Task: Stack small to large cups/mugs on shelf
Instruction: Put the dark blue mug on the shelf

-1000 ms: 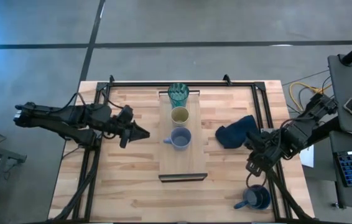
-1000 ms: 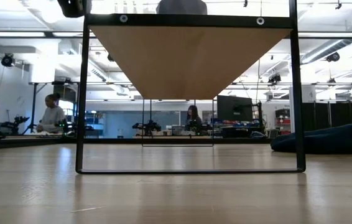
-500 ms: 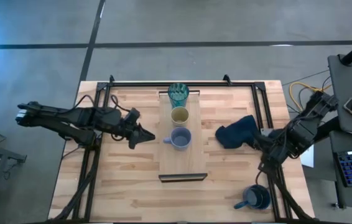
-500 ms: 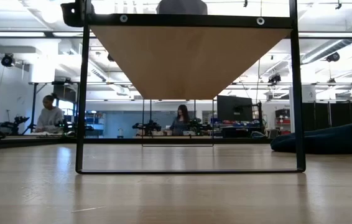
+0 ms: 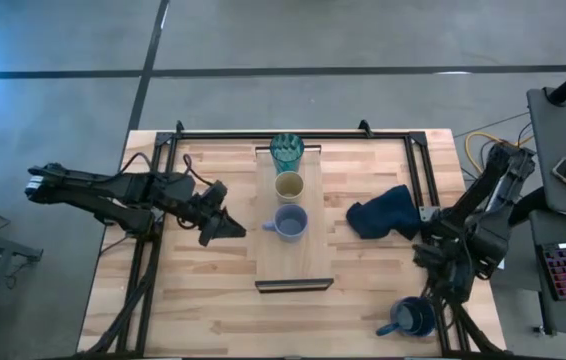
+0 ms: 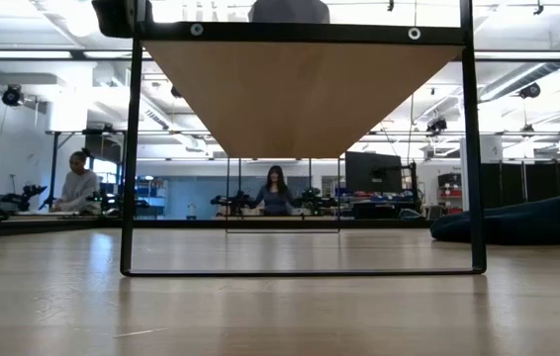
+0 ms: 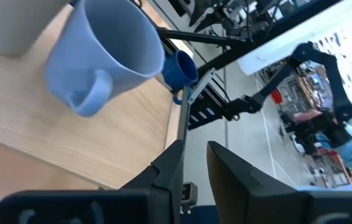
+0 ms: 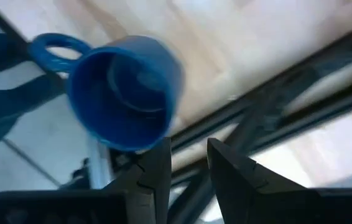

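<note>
The light-wood shelf [image 5: 295, 265] stands raised on a black frame [image 6: 132, 148] at the table's middle. On it stand in a row, far to near, the teal ribbed glass [image 5: 286, 152], the tan cup [image 5: 289, 186] and the pale blue-grey mug [image 5: 290, 222] [image 7: 101, 56]. The dark blue handled mug [image 5: 410, 318] [image 8: 126, 93] stands on the table near its front right corner. My left gripper [image 5: 235, 228] is part open, empty, just left of the pale mug. My right gripper [image 5: 431, 288] is part open, empty, above and just beyond the dark blue mug.
A dark navy cloth [image 5: 383, 212] lies crumpled on the table right of the shelf. Black frame rails [image 5: 423, 180] run along the table's sides and far edge. People [image 6: 275, 193] are in the room behind the table.
My left gripper has gone toward the table's near edge, closer to the pale blue-grey mug. My right arm has swung toward the table's near edge and tipped down over the dark blue mug. A person has shifted a little left in the room behind.
</note>
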Controlling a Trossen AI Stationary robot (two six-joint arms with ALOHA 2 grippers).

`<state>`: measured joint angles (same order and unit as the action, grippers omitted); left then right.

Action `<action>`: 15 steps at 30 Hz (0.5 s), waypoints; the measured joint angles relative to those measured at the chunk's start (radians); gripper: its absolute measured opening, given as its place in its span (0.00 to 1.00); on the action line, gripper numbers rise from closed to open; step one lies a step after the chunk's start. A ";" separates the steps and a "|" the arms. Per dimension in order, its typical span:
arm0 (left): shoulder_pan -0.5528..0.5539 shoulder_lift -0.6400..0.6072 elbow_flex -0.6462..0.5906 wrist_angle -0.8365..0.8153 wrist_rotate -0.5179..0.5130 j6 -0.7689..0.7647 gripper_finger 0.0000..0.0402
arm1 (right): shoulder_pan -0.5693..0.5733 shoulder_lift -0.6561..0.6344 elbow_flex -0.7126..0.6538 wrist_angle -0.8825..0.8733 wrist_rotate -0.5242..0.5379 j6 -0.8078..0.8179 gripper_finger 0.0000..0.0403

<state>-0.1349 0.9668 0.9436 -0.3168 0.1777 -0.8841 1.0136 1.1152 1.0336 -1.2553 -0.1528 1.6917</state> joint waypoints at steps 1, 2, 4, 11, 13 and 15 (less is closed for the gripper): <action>0.000 -0.004 0.000 -0.002 0.005 0.000 0.14 | 0.007 0.000 -0.013 0.037 0.006 0.014 0.24; 0.000 -0.009 0.000 -0.010 0.009 0.003 0.14 | 0.011 0.001 -0.026 0.066 0.013 0.024 0.24; 0.000 -0.017 0.000 -0.033 0.012 0.010 0.14 | 0.018 0.001 -0.051 0.107 0.019 0.040 0.24; 0.000 -0.047 -0.003 -0.107 0.013 0.030 0.14 | 0.034 0.001 -0.139 0.200 0.031 0.049 0.24; 0.000 -0.052 -0.003 -0.115 0.013 0.030 0.14 | 0.034 0.001 -0.158 0.237 0.030 0.047 0.24; 0.000 -0.061 -0.006 -0.123 0.013 0.029 0.14 | 0.033 0.001 -0.179 0.287 0.026 0.044 0.24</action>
<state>-0.1349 0.9055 0.9377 -0.4394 0.1909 -0.8551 1.0470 1.1160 0.8546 -0.9682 -0.1268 1.7354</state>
